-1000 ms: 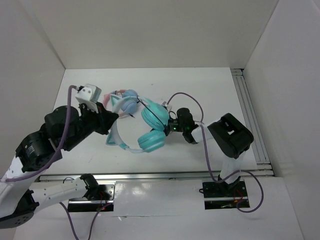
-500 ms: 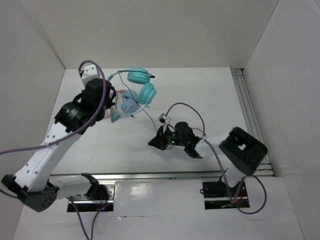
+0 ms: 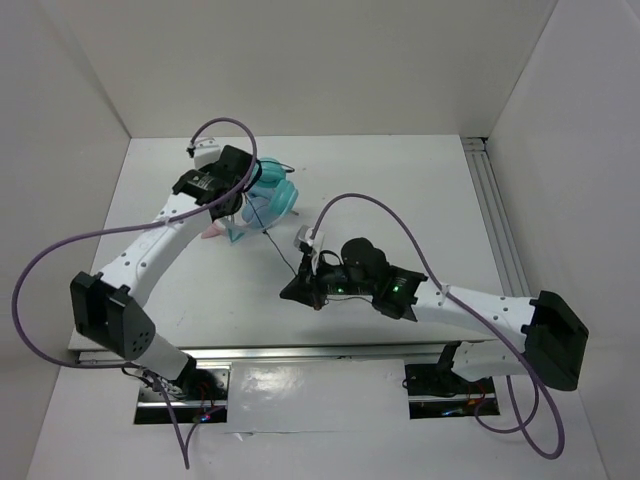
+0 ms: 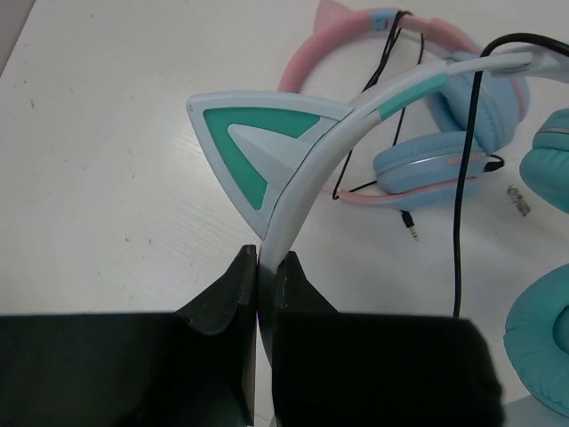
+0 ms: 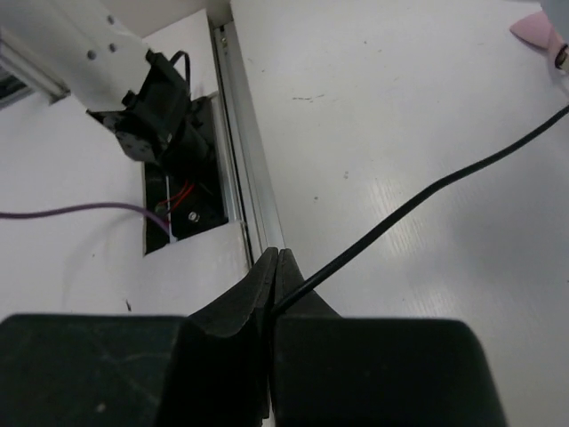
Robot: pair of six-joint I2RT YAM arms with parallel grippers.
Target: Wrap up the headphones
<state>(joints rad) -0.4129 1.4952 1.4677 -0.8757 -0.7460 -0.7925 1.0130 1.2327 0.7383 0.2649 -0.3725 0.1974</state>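
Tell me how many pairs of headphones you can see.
2. The teal headphones have their headband pinched in the left tool. The pink-banded headphones lie on the table just beyond them. None seems hidden.

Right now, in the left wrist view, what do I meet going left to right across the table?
Teal cat ear → light blue earcups → teal earcups.

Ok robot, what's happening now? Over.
Left gripper shut on headband of teal cat-ear headphones. Right gripper shut on thin black cable. Pink-banded headphones crowding close by.
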